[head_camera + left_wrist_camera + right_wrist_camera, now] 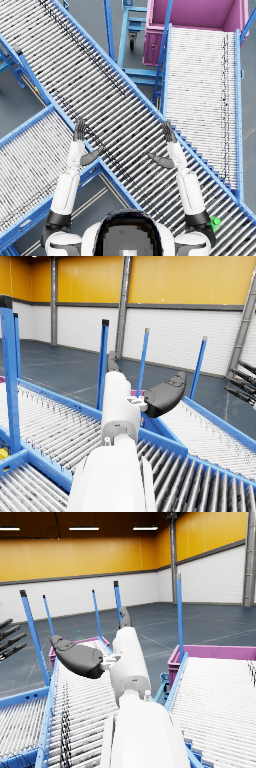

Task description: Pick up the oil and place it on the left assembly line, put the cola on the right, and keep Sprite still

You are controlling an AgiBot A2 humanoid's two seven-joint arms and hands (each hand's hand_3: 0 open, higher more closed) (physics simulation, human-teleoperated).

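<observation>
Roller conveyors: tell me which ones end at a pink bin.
The right conveyor: a pink bin stands at its far end. The diagonal middle conveyor has one too; the left conveyor shows no bin.

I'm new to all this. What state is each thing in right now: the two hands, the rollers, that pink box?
left hand: open, fingers apart, holding nothing, above the middle roller line.
right hand: open, fingers apart, holding nothing.
middle roller line: running or stopped, cannot tell.
pink bin: upright, open on top.
small green thing: too little shows to tell.
</observation>
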